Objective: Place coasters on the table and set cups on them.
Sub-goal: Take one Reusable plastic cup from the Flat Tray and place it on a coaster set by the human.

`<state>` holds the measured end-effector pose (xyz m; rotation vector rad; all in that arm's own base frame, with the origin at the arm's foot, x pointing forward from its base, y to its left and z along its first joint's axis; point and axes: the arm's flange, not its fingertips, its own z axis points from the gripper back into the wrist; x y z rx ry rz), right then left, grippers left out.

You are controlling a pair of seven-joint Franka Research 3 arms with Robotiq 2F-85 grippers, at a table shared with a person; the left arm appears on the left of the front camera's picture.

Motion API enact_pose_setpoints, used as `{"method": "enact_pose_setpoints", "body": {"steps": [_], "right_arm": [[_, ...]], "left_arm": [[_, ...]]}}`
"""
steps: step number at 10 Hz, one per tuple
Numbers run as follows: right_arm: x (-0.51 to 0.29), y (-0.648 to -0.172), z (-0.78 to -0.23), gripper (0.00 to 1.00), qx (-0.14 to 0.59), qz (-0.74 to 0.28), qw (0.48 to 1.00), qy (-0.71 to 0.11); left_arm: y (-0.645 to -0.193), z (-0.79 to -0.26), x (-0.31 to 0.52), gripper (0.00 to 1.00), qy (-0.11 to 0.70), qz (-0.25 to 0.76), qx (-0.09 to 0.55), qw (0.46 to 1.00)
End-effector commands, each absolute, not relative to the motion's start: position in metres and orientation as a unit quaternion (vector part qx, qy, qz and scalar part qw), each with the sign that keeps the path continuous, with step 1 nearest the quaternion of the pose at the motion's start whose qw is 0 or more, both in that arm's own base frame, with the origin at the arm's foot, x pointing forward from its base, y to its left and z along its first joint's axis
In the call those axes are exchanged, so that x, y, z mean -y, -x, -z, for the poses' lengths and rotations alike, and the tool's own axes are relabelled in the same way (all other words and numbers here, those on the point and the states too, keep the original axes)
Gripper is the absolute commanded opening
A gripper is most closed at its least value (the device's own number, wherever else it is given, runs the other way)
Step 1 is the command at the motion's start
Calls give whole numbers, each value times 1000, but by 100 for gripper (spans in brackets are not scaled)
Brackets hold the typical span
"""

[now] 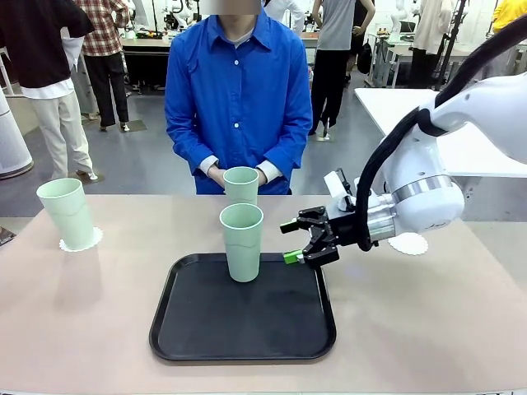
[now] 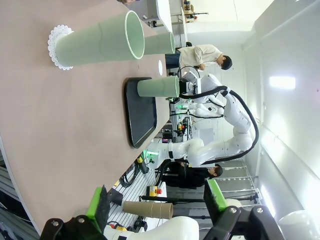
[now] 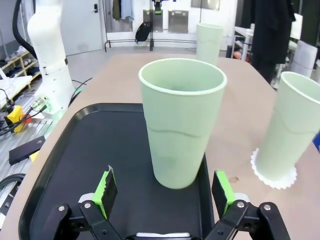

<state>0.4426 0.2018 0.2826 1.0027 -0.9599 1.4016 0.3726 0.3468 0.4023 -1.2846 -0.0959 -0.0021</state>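
The right gripper (image 1: 301, 239) hangs just off the right side of the cup on the tray (image 1: 241, 241), jaws spread wide and holding nothing, its green pads (image 3: 221, 191) standing either side of that tumbler's base in the right wrist view without touching it. That cup stands upright near the far edge of the black tray (image 1: 244, 325), which lies in the middle of the beige table (image 1: 74, 321). Behind it, beyond the tray and close to the person in the blue shirt (image 1: 237, 99), a second cup (image 1: 240, 184) stands upright; in the right wrist view it sits on a white scalloped coaster (image 3: 272, 175). Over at the table's left end a third cup (image 1: 67, 213) stands on its own coaster (image 1: 82, 241), well apart from the others. On the right, partly hidden behind the robot's arm, another coaster (image 1: 409, 243) lies bare on the tabletop. The person's hands are tucked behind the far cup, so I cannot tell what they are doing. The left gripper (image 2: 158, 205) shows in its own wrist view, fingers apart and empty, looking along the table from off its edge.
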Motion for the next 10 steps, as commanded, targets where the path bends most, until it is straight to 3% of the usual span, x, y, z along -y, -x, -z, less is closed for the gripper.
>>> {"method": "enact_pose_setpoints", "body": {"steps": [1, 10], "right_arm": [[-228, -452, -263, 100, 403, -600, 552, -416], [-258, -456, -249, 100, 405, -600, 555, -409]], "left_arm": [[-371, -403, -346, 100, 595, -4, 47, 802], [-371, -403, -346, 100, 595, -4, 47, 802]]}}
